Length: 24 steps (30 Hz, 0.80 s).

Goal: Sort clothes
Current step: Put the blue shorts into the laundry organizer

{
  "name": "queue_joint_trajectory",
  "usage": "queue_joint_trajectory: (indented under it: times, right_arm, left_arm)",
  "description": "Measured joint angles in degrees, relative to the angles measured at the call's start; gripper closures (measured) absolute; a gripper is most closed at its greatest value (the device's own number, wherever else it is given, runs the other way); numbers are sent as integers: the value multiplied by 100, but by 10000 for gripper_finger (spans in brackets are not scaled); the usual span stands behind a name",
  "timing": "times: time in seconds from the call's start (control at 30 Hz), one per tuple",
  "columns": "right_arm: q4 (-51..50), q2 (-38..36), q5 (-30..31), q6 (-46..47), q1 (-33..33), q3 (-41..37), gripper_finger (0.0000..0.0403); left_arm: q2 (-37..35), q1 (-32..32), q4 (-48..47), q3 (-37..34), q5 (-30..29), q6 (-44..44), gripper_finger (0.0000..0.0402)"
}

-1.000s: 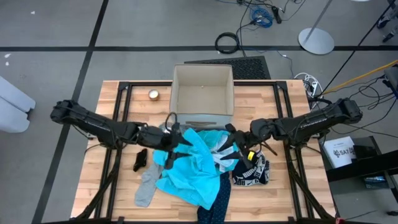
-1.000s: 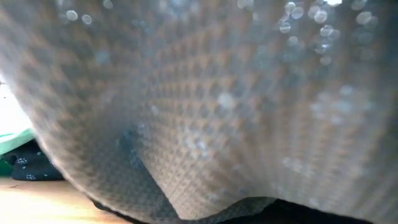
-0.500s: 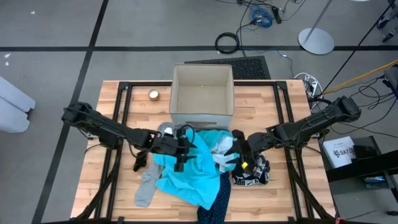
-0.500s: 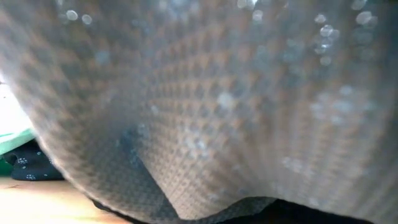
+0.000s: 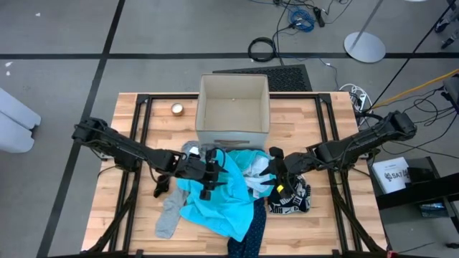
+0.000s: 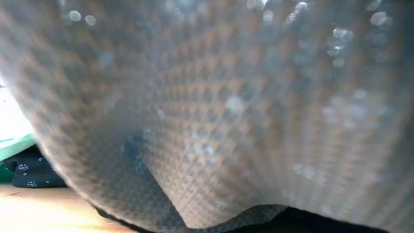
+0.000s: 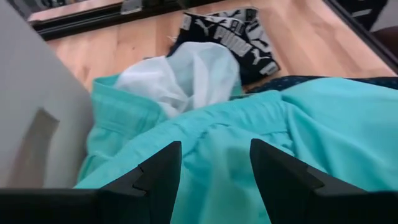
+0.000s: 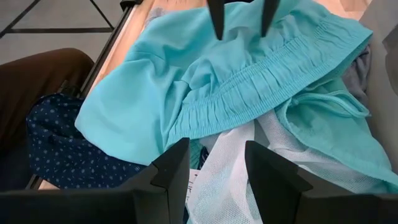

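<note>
The clothes lie in a pile in front of the beige box (image 5: 233, 107). On top is a turquoise garment (image 5: 222, 197) with a white mesh lining (image 7: 180, 74). Around it lie a navy dotted garment (image 5: 251, 229), a black-and-white patterned one (image 5: 290, 201), a grey one (image 5: 168, 215) and a black sock (image 5: 161, 183). My left gripper (image 5: 211, 175) is open low over the turquoise cloth (image 7: 214, 180). My right gripper (image 5: 276, 178) is open low over the white mesh (image 8: 217, 180) and faces the left gripper. Grey waffle fabric (image 6: 213, 116) covers the low view. My left gripper's open fingers (image 7: 155, 180) stand close over the turquoise garment, slanting down from the table's left; I cannot tell whether they touch it. My right gripper's open fingers (image 8: 171, 171) stand close over the white mesh, slanting down from the table's right; I cannot tell whether they touch it.
The box stands open at the table's far middle, its near wall (image 7: 31, 130) right beside the left gripper. A small round object (image 5: 176, 109) lies left of the box. Bare wood shows at the near left and near right of the table.
Both grippers have gone toward the table's near edge and down toward the pile, the left one over the turquoise garment and the right one over the white mesh. In the last half second they have kept almost still. The clothes have not visibly shifted.
</note>
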Motion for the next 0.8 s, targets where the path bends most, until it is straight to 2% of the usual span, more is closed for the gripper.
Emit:
queue_joint_trajectory:
  times: [0.17, 0.27, 0.4, 0.47, 0.63, 0.8]
  right_arm:
    - [-114, 120, 308, 131, 4, 0, 259]
    - [-747, 333, 614, 130, -27, 0, 259]
    - [-1478, 552, 832, 680, -175, -4, 259]
    - [-1474, 625, 801, 804, -213, -7, 259]
    - [-1063, 850, 287, 804, -208, -7, 259]
    - [-622, 1373, 352, 577, -231, -4, 260]
  left_arm:
    - [0, -112, 187, 0, 8, 2, 201]
    - [-2, -136, 482, 0, 6, 4, 201]
    - [-15, -131, 679, 0, 2, 6, 201]
    - [-15, -131, 654, 0, -1, 4, 201]
    - [-15, -131, 625, 0, -6, 4, 201]
    - [-15, -131, 625, 0, -10, 3, 201]
